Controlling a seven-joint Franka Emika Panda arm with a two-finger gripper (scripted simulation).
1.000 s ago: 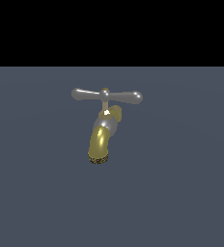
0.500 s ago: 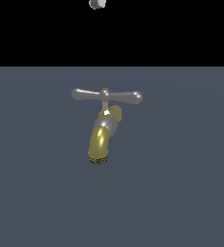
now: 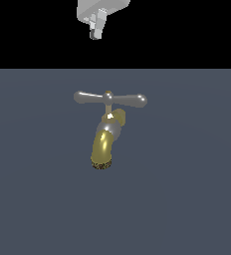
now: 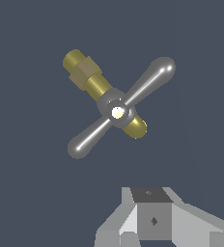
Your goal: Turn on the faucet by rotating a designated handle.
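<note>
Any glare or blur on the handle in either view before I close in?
Exterior view: handle is sharp, with soft highlights on both arms and a bright glint on the faucet. Wrist view: a blown-out white spot sits on the handle's hub; the edges are crisp and no shadows show.

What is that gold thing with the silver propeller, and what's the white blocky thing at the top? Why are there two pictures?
This is a computer-made scene, like a video game. The gold thing is a faucet, a water tap with a bent spout. The silver propeller is its handle, the bar you twist to turn the water on. It sits on a plain grey floor.

The white blocky thing is the end of a robot arm, its gripper, which works like a hand. It hangs above the tap, touching nothing and holding nothing.

One picture comes from a camera off to the side. The other comes from a camera on the robot's wrist, looking at the handle, with the gripper's grey body at the edge.
</note>
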